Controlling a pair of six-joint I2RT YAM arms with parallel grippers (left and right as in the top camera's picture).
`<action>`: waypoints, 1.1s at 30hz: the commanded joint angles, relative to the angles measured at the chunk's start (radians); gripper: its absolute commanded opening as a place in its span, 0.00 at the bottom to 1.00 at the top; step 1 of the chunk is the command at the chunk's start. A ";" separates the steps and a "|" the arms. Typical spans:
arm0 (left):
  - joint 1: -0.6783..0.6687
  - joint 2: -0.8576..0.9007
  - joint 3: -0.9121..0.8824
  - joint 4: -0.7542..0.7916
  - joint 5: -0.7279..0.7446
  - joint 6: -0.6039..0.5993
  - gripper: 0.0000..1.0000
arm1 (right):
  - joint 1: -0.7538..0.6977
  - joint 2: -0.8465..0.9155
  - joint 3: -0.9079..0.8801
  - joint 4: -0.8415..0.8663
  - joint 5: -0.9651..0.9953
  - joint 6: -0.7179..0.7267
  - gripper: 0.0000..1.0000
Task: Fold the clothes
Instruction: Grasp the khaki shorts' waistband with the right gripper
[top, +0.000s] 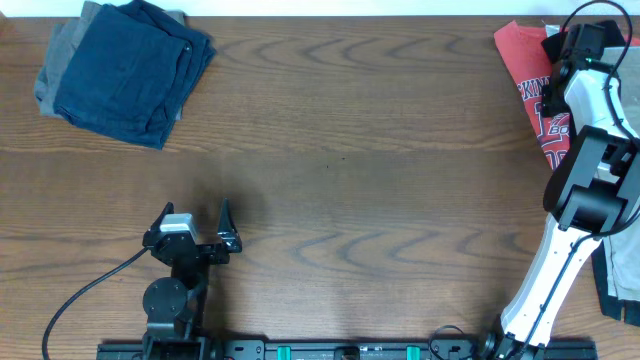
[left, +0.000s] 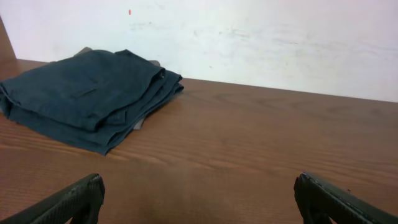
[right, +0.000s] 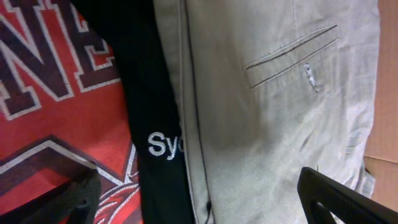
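While the left gripper (top: 195, 212) is raised near the front of the table (top: 360, 150), its fingers are standing spread wide, gripping nothing; a folded navy garment (top: 130, 70) is lying at the far left corner, a grey garment (top: 52, 75) peeking out beneath it; the right gripper (right: 202, 199) is hovering at the far right over an unfolded pile, fingers spread apart, holding nothing; below it tan trousers (right: 280, 112) are lying pocket up, touching a black garment (right: 149, 93) with white lettering; a red T-shirt (right: 56, 93) is lying beside that.
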 joint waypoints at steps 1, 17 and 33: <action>0.004 -0.006 -0.021 -0.035 -0.027 0.013 0.98 | -0.016 0.012 0.013 0.003 -0.007 0.048 0.99; 0.004 -0.006 -0.021 -0.035 -0.027 0.013 0.98 | -0.072 0.012 0.202 -0.119 -0.354 0.113 0.99; 0.004 -0.006 -0.021 -0.035 -0.027 0.013 0.98 | -0.134 0.063 0.266 -0.197 -0.271 0.113 0.94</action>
